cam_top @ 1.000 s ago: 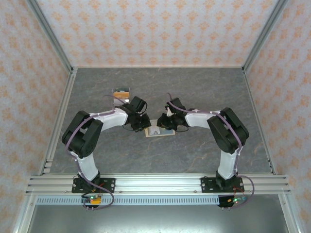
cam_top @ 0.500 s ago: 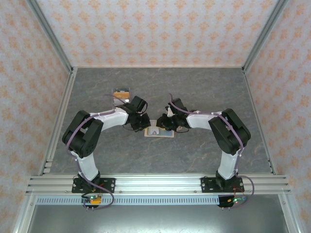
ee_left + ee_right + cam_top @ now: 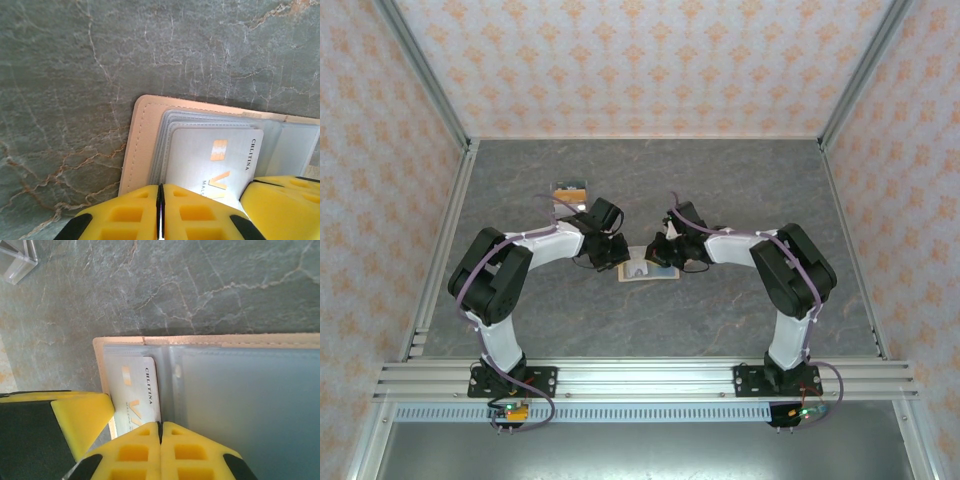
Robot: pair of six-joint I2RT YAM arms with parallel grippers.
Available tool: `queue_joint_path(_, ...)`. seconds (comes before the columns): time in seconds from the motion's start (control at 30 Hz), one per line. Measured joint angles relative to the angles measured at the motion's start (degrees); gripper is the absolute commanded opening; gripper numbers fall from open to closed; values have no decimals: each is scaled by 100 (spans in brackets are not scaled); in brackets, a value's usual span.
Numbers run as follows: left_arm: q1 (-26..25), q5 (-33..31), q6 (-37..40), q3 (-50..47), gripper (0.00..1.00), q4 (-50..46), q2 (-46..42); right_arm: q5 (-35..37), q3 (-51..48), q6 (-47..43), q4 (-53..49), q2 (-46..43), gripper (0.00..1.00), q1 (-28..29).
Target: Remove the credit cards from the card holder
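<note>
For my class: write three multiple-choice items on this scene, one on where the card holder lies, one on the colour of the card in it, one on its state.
1. Where is the card holder? A. Between the left gripper and the right gripper, on the table. B. Against the far wall. C. On the rail.
2. Colour of the card in its pocket? A. Red. B. Silver-grey. C. Green.
3. The holder is: A. folded shut. B. spread open. C. standing on edge.
Key: 1 A, both grippers meet over it; 2 B, pale metallic face with a gold chip; 3 B, its inner pockets show.
</note>
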Motion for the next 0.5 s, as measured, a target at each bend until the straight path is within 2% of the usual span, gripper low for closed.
queue_joint_path(0.5,-2,55,105,4,12,-39,-118,310,-201,-22,-4,-223,1,-37)
